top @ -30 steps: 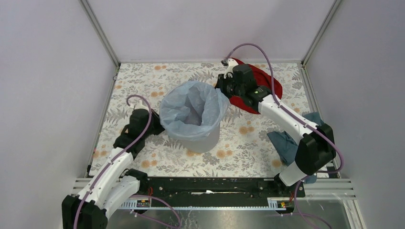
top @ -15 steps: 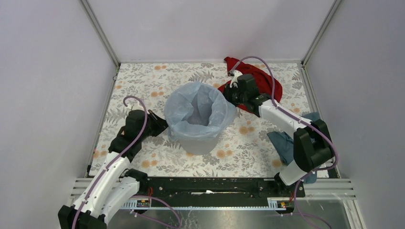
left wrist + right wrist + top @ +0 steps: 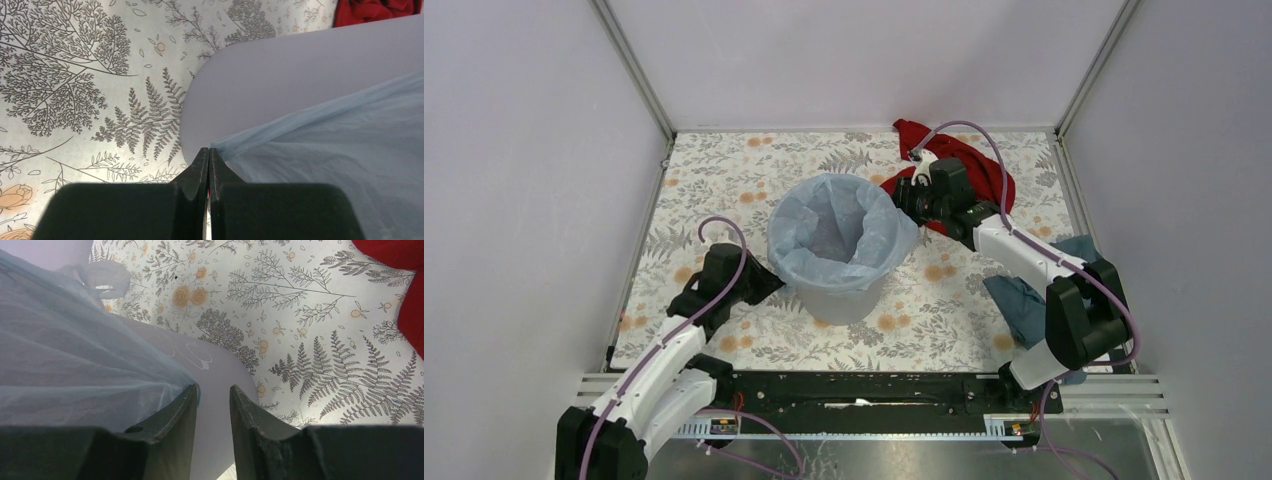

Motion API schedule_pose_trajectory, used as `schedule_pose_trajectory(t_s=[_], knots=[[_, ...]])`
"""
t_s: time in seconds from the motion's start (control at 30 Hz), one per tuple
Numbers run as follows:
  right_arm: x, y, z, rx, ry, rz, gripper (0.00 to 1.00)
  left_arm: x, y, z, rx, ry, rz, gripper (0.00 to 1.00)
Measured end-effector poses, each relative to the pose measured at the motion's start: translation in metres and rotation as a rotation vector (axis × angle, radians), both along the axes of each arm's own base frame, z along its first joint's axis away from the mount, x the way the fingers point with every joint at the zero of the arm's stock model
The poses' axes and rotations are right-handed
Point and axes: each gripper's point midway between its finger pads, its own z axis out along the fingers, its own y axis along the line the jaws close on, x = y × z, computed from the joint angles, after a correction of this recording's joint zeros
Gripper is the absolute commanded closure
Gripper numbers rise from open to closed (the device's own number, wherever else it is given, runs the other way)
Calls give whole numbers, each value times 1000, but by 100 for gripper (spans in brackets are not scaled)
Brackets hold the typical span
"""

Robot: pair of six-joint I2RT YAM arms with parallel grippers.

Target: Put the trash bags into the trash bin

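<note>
Pale-blue crinkly bag in smooth round grey bin

Ahead of my left fingers the light-grey round plastic bin, draped with thin pale-blue crinkly plastic bag, blocks passage; leftward, flowered tabletop lies free. Beside my right fingers, rightward, sits crumpled red cloth.

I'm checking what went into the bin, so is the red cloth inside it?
No, the red cloth lies on the table outside the trash bin, which is lined only with the pale-blue trash bag.
</note>
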Motion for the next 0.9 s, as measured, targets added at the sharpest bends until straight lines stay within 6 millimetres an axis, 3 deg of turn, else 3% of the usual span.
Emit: schedule_pose_trajectory(t_s=[0.1,0.2,0.33,0.4,0.47,0.6,0.7,0.9], knots=[[0,0,0,2,-1,0,58,-4,-1,6,-11,-12,-9,100],[-1,-4,-6,-28,12,-10,38,-6,-4,21,-34,-40,-28,100],[-10,-27,-23,-157,67,-53,2,-4,-10,38,-64,-80,-51,100],[-14,-43,-20,-222,72,-93,0,-4,-11,35,-66,-71,-57,100],[-18,-59,-5,-269,52,-131,0,-4,-11,29,-62,-54,-57,100],[-16,-88,51,-281,-42,-221,0,-8,-10,13,-50,-18,-56,100],[-17,-106,84,-269,-105,-279,0,-8,-10,12,-46,-17,-58,100],[-32,-126,102,-167,-91,-312,0,-8,-9,12,-36,-21,-67,100]])
